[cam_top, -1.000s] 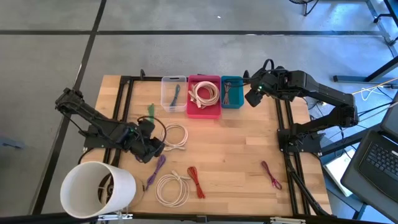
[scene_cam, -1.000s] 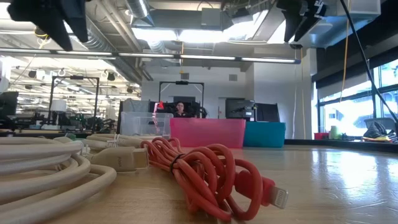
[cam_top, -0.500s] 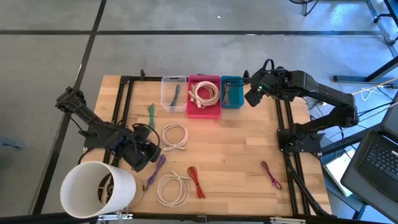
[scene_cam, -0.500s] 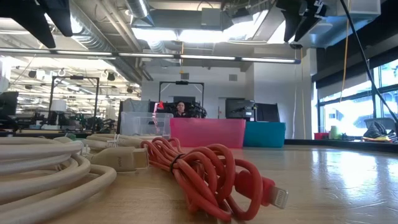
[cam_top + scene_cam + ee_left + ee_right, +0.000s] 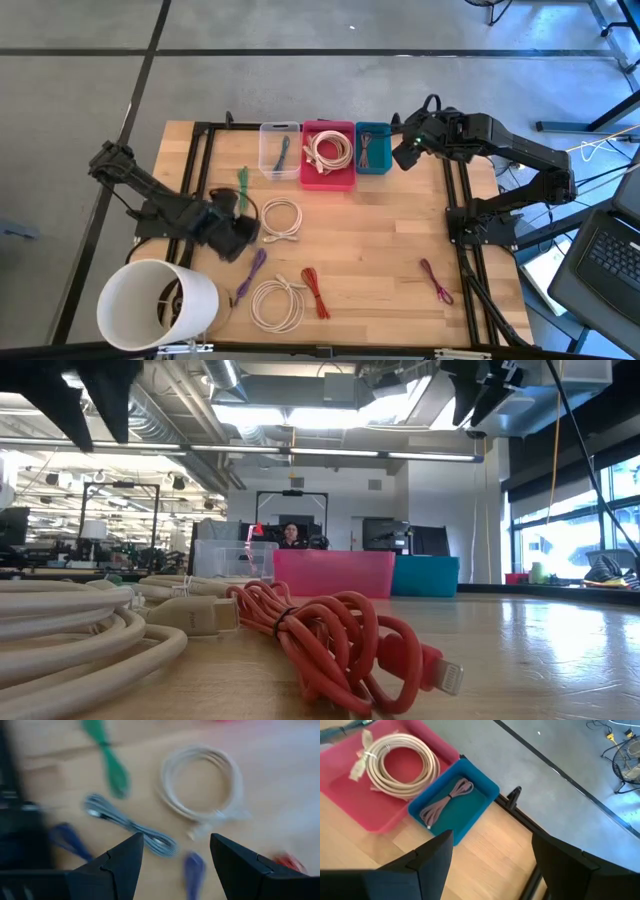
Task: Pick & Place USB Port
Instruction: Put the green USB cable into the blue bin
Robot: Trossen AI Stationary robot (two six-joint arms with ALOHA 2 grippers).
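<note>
Several coiled cables lie flat on the wooden table: a white coil, a green cable, a purple one, a second white coil, a red one and a magenta one. My left gripper hangs open above the table's left part, beside the white coil. Its wrist view also shows a grey cable and the green cable; nothing lies between the fingers. My right gripper hovers open at the far right, beside the teal bin.
Three bins stand in a row at the far edge: a clear one, a pink one holding a white coil, and the teal one holding a mauve cable. A white bucket stands at the near left corner. A laptop sits off the table's right.
My left gripper swung toward the near-left corner, then came back toward the far side, ending close to where it started beside the white coil; it stayed open. No cable has moved.
</note>
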